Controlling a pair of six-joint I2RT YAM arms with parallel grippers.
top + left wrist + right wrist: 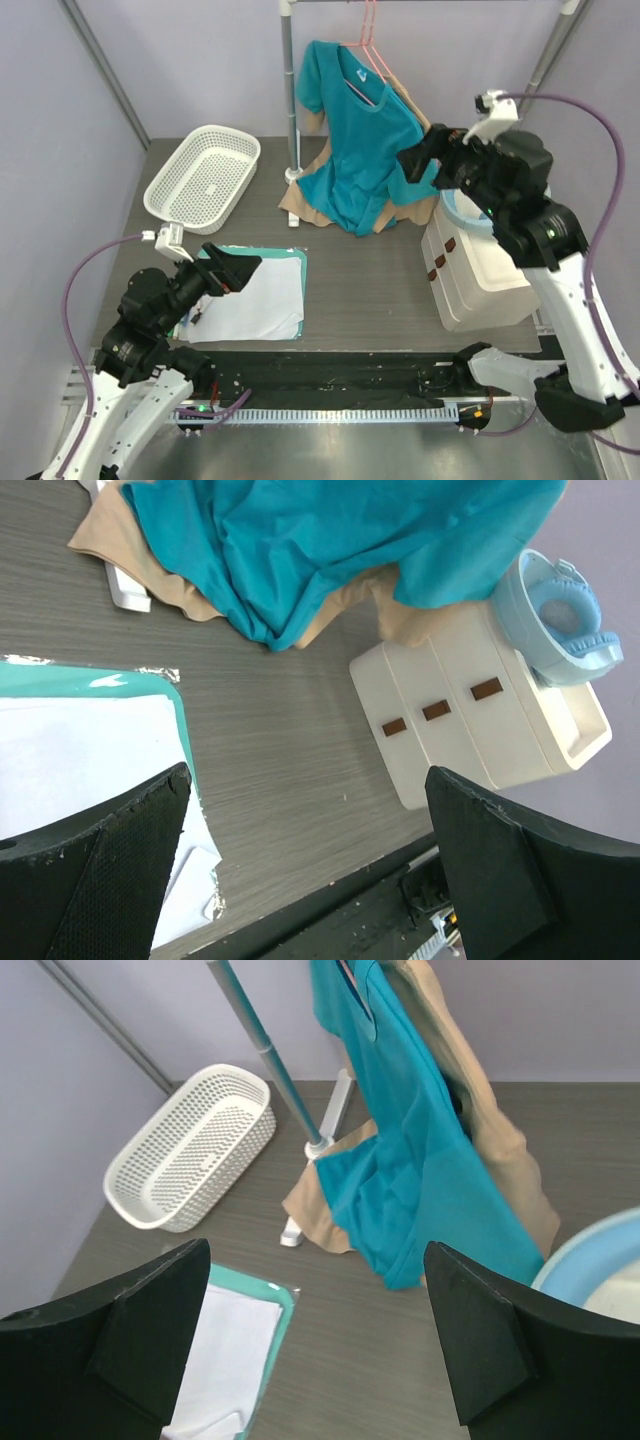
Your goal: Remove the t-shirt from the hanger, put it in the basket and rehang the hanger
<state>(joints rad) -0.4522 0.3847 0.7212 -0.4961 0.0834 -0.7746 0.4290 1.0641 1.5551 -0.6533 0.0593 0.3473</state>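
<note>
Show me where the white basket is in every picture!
Top view: the basket sits upper left, left of the pole.
Left wrist view: not in it.
Right wrist view: it sits at the left, beside the pole's foot.
Shared landmark: the blue t-shirt, seen in all three.

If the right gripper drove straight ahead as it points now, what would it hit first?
Probably the hanging teal t-shirt, around its lower half; nothing shows between them, though depth is unclear.

Top cam: hanger [372,45] mostly under t-shirt [360,150], hook top cut by frame edge. Most of beige garment [300,208] hidden behind t-shirt.
</note>
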